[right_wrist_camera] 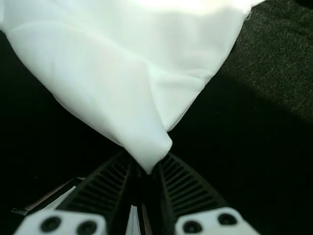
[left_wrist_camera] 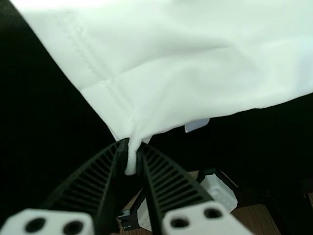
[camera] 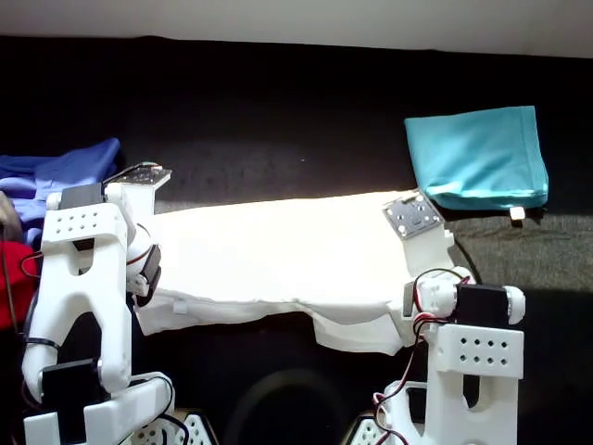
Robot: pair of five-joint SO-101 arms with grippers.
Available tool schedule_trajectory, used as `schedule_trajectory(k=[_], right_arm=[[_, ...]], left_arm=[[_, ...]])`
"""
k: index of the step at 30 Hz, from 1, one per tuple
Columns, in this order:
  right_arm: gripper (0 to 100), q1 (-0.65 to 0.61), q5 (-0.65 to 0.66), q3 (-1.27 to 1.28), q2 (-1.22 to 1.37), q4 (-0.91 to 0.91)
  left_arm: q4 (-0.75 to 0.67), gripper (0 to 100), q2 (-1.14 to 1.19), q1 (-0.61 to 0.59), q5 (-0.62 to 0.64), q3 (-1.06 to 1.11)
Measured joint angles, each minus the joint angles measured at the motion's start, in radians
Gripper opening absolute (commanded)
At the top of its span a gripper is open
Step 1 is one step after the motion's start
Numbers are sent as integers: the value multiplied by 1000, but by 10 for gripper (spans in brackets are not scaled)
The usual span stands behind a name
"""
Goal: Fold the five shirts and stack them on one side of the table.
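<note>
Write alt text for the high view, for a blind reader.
A white shirt is held stretched between two white robot arms over a black table. A folded teal shirt lies far right; blue cloth and red cloth at left.

no readable text, labels (none legible)

Left gripper (left_wrist_camera: 131, 157) clamped on white shirt (left_wrist_camera: 195, 58), right gripper (right_wrist_camera: 146, 172) likewise, both arms stretched forward

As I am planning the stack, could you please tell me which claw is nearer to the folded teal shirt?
Right. The right claw pinches a corner of the white shirt close beside the teal shirt; the left claw holds its opposite end.
</note>
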Motion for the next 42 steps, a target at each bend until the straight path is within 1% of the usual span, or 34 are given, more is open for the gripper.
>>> schedule_trajectory(k=[3,7,8,10,13,14,17,20,24,26,27,28,29,30,31,32,34,38,42], right_arm=[[5,-2,0,83,0,-51],[15,-2,0,259,0,-186],[36,-2,0,293,0,-212],[115,-2,0,334,0,-235],[238,-2,0,342,-3,-232],[252,-2,0,339,-3,-221],[245,-2,0,270,-3,-163],[244,-2,0,129,-3,-81],[231,-2,0,-100,-2,-38],[190,-2,0,-201,-3,-48],[145,-2,-6,-233,-3,-72],[80,-2,-17,-249,-3,-100],[8,-2,-34,-253,-3,-140],[5,-2,-57,-253,2,-178],[29,-6,-80,-252,12,-221],[22,-20,-97,-239,34,-264],[5,-54,-114,-198,106,-345],[6,-126,-120,-146,318,-489],[6,-141,-120,-144,549,-637]], left_arm=[[0,9,0,0,0,0],[0,10,0,0,0,0],[0,11,0,0,0,0],[0,17,0,0,0,0],[0,80,0,0,0,0],[0,107,0,0,0,0],[0,167,0,0,0,-17],[34,182,0,0,0,-77],[137,184,0,0,0,-247],[178,181,0,0,0,-359],[187,174,0,0,0,-411],[187,141,0,0,0,-456],[186,81,0,0,0,-483],[181,8,0,0,0,-496],[161,8,0,5,0,-496],[140,33,8,18,8,-488],[87,8,48,51,41,-456],[-35,9,201,118,83,-388],[-157,9,364,133,115,-387]])
